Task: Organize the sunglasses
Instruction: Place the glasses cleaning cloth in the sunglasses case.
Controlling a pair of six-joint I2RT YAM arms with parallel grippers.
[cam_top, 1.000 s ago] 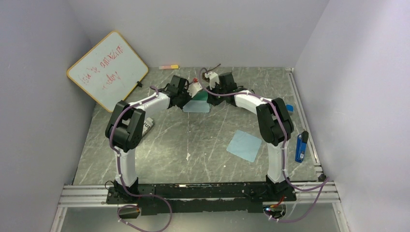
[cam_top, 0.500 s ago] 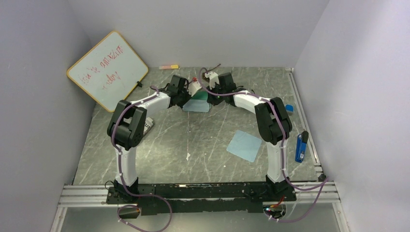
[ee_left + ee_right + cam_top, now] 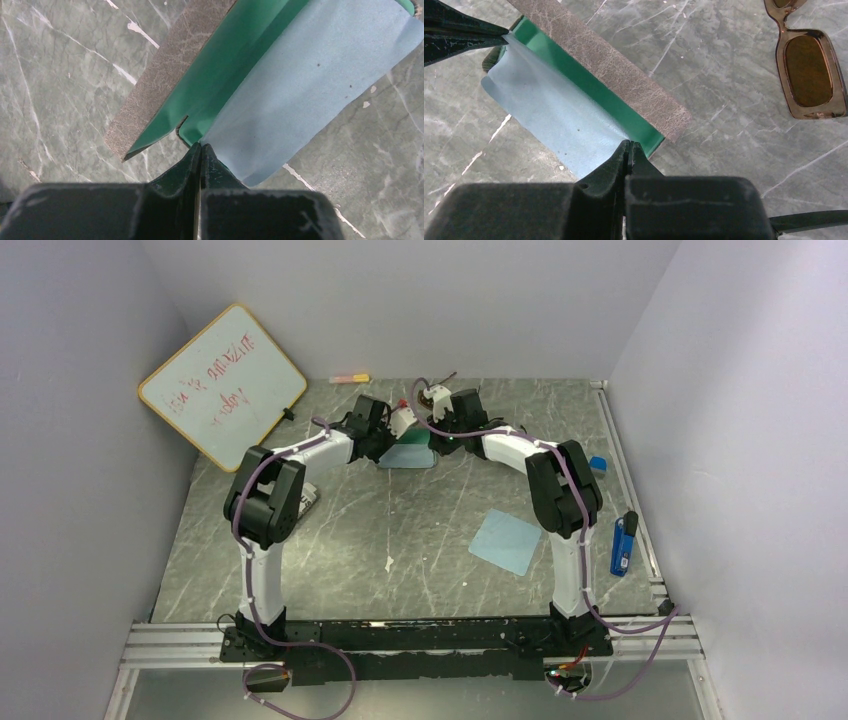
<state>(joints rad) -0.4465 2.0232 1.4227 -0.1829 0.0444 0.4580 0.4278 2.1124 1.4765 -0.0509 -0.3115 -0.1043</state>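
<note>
blue cloth [image 3: 554, 120] half covers the case [image 3: 624, 75]; brown sunglasses [image 3: 809, 65] are cropped above.

Robot lab cell: blank grey walls [image 3: 400, 300], handwritten whiteboard [image 3: 222, 385], aluminium rail [image 3: 170, 645] at table [image 3: 400, 530] edge.

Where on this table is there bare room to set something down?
Biggest bare patch: near centre, between the grey pouch, the loose blue cloth and the base rail. Far right corner is bare too. Crowded far centre: left gripper and right gripper pinch a pale cloth over the case, brown sunglasses beside.
</note>
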